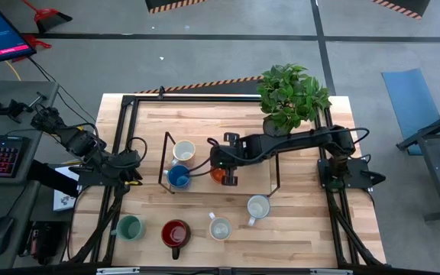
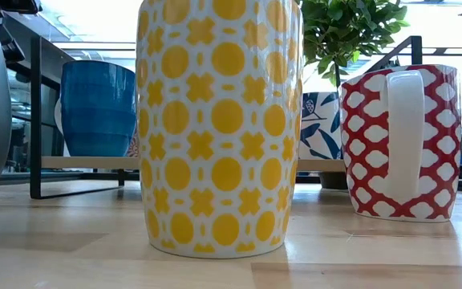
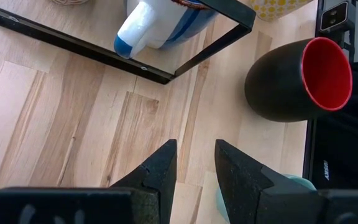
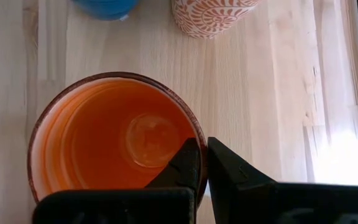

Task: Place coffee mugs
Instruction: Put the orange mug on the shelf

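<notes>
An orange mug [image 1: 217, 175] is at the middle of the low black-framed wooden rack [image 1: 164, 162], with my right gripper [image 1: 228, 177] shut on its rim. A cream mug [image 1: 183, 150] and a blue mug [image 1: 178, 177] stand on the rack's left end. On the table nearer the front edge stand a green mug [image 1: 131, 228], a dark mug that is red inside [image 1: 176, 233], and two white mugs [image 1: 220, 228] [image 1: 258, 206]. My left gripper [image 3: 194, 163] hangs open over bare wood by the table's left edge, holding nothing. My right gripper pinches the orange mug's rim [image 4: 199, 144], one finger [image 4: 182, 167] inside the mug and the other outside its wall. The fingers come slanting down from the table's right side. The mug is upright, mouth up. Whether its base rests on the rack I cannot tell.
A potted plant [image 1: 289, 95] stands at the table's far right, behind my right arm. The low view is filled by a yellow-patterned mug [image 2: 219, 120] and a red-patterned mug [image 2: 399, 140]. A white mug with blue leaves stands on the rack's right half, and bare wood lies at the table's far side.
</notes>
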You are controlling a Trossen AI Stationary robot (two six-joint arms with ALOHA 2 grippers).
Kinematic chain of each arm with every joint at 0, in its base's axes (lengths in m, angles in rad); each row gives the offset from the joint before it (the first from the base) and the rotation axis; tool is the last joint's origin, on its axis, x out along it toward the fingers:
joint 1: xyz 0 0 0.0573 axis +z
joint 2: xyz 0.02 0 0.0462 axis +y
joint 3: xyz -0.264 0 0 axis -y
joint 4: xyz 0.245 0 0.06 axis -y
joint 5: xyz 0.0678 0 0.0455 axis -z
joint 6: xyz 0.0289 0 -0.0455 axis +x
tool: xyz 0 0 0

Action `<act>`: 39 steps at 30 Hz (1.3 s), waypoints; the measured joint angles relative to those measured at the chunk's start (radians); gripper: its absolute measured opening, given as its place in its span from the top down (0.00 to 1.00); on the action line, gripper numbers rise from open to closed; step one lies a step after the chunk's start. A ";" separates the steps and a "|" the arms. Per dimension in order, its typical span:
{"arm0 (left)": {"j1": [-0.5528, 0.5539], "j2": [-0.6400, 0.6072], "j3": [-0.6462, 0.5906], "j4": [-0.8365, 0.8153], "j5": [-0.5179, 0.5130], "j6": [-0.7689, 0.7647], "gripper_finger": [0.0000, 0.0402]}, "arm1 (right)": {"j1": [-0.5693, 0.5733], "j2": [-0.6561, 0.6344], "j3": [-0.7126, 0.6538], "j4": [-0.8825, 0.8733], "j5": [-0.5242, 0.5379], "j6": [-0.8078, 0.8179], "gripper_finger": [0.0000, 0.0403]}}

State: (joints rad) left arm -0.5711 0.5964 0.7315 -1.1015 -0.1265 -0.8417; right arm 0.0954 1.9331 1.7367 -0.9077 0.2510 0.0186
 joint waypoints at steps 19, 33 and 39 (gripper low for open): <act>0.000 0.000 0.000 0.000 0.000 0.001 0.75 | -0.033 0.000 0.000 0.045 -0.049 -0.072 0.92; 0.000 0.000 0.000 0.000 0.000 0.001 0.75 | -0.051 -0.003 0.009 0.107 0.058 -0.106 0.74; 0.000 0.000 0.000 0.000 0.000 0.001 0.75 | 0.011 -0.005 0.150 -0.003 0.042 -0.074 0.74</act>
State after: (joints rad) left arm -0.5709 0.5964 0.7315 -1.1018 -0.1265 -0.8407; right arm 0.1063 1.9282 1.8866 -0.9107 0.2930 -0.0557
